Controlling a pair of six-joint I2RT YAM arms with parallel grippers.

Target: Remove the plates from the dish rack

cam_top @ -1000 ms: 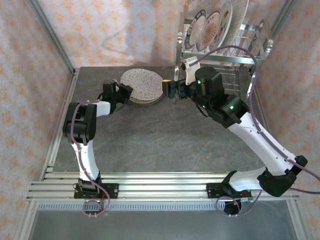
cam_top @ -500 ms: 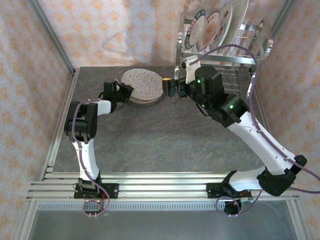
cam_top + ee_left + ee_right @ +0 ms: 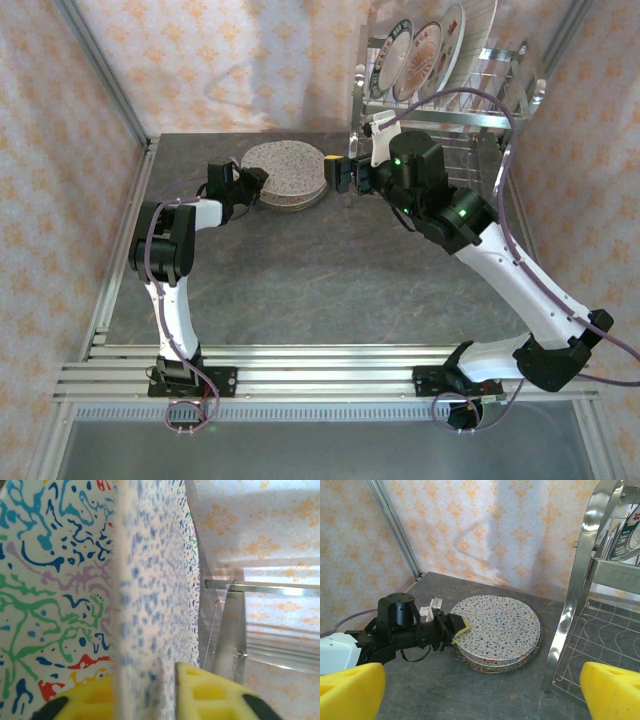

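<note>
A speckled plate lies on top of a stack of plates on the table, left of the dish rack. My left gripper is opening around that plate's left rim; in the left wrist view the rim runs between the yellow pads, with a colourful squiggle-print plate beside it. The right wrist view shows the stack and the left gripper letting go of it. My right gripper hovers open just right of the stack, holding nothing. Several plates stand upright in the rack's upper tier.
The rack's chrome leg stands close to the right of the stack, and its lower wire shelf sits behind it. Patterned walls enclose the table at the back and sides. Bare grey tabletop spreads in front of the stack.
The right gripper has stayed still, beside the stack. The left gripper is releasing the speckled plate's rim, shifted only a little.
</note>
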